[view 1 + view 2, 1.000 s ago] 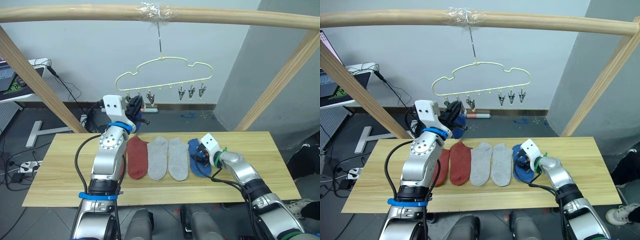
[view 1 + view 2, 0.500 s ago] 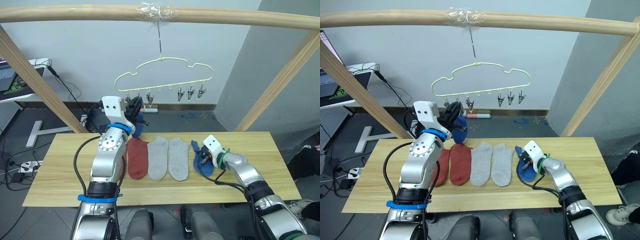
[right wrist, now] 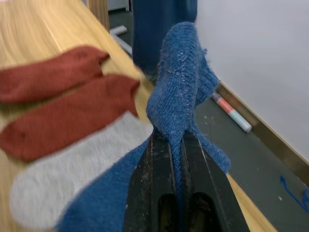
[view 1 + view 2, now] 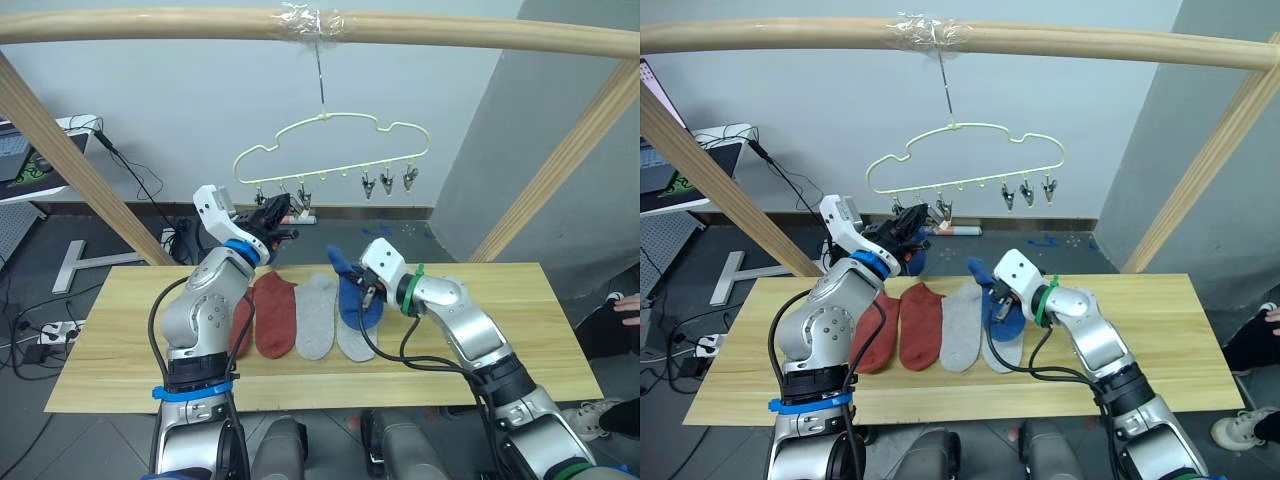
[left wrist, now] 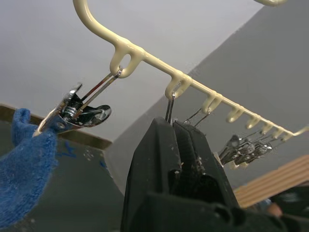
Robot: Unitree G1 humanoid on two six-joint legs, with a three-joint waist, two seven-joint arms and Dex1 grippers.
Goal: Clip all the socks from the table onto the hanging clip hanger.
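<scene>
Left eye view: the right end effector [image 4: 368,292], its fingers pinched tight on a blue sock [image 4: 352,292], holds it lifted above the wooden worktop [image 4: 500,330], the sock's lower end draping over the grey socks. Two rust-red socks [image 4: 274,314] and two light grey socks [image 4: 316,316] lie side by side on the planks. The left end effector [image 4: 278,212] is raised to the pale-yellow clip hanger [image 4: 330,150], which hangs by its hook from the wooden pole [image 4: 300,28]; its fingers are pressed together around the second clip [image 5: 170,104] from the hanger's left end. Left wrist view: a second blue sock [image 5: 21,169] hangs from the first clip [image 5: 79,108] just beside it.
</scene>
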